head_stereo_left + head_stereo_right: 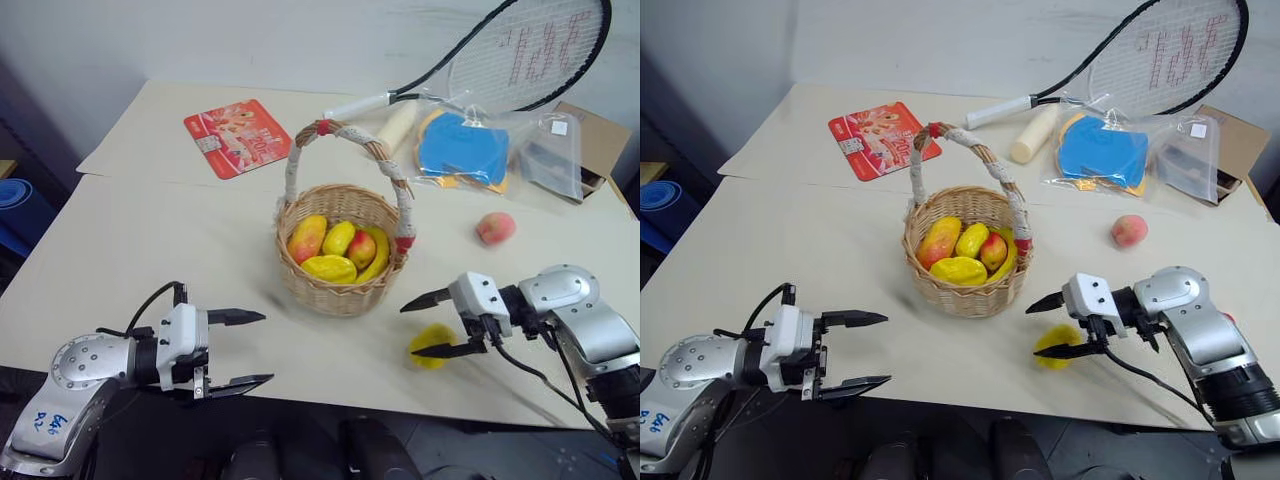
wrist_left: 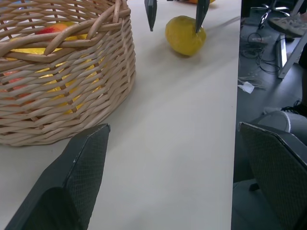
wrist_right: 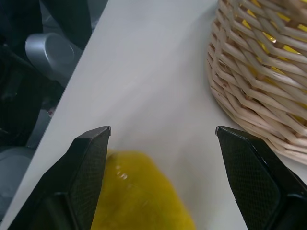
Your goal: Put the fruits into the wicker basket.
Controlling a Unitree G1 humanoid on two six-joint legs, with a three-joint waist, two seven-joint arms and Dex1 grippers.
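At least three fruits lie loose on my worktop (image 1: 150, 250): a yellow lemon (image 1: 432, 345), a pink peach (image 1: 496, 228) and a reddish one mostly hidden behind the right arm. Several more yellow and red-yellow fruits already sit inside the wicker basket (image 1: 340, 262).

My right gripper (image 1: 432, 325) hangs with its jaws spread wide and nothing clamped between them. The lemon sits low between them, hard against one finger and well off from the other, so it is off-centre in the gap. I cannot tell whether that finger actually touches it. The lemon looks roughly round from here, so I judge that its long axis matters little for the grasp.

The basket stands just beyond the right jaws' tips, in the direction they point. The peach lies farther off, behind the right arm.

My left gripper (image 1: 235, 350) is also wide open and empty, on the far side of the basket from the lemon, its tips aimed toward the basket's wall.

I judge the right arm is the one to take the lemon, after centring the jaws on it.
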